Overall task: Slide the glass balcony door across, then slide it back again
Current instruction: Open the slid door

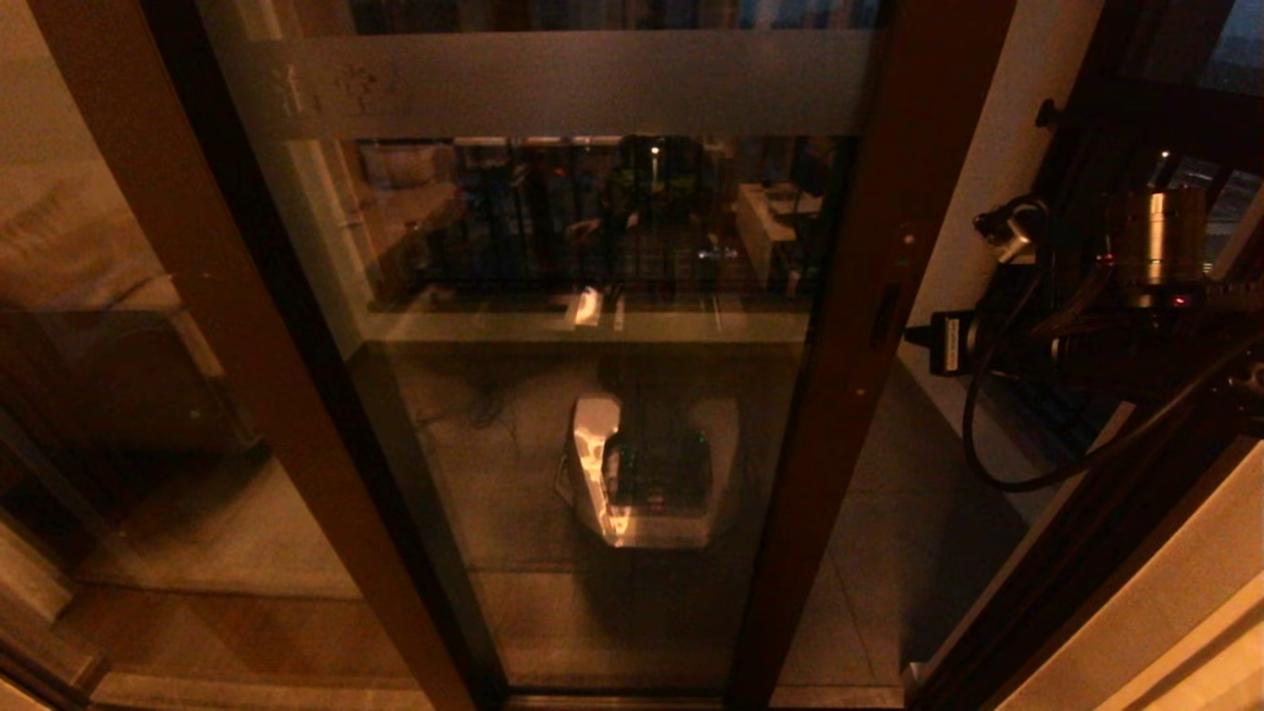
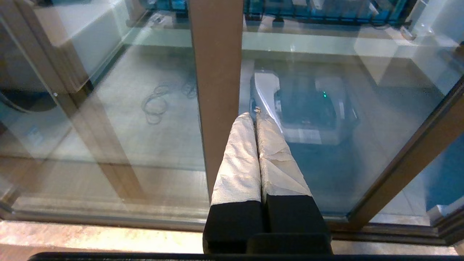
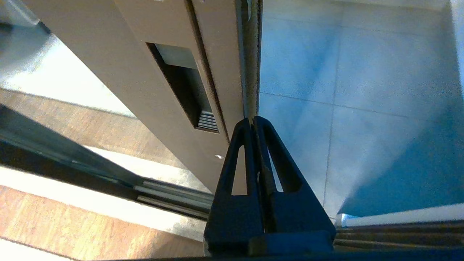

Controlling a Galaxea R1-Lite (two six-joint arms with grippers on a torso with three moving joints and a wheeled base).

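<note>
Pressing clenched right jaws against glass balcony door (image 3: 203,72) edge, left jaws clenched, parked.

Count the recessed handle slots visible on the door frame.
1: the slot sits in the door's right-hand stile, beside the shut right hand. Others may be hidden.

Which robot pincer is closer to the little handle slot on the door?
The right pincer. Its shut tips sit at the door's edge right beside the handle slot. The left pincer is shut, facing another frame post, no slot in its view.
</note>
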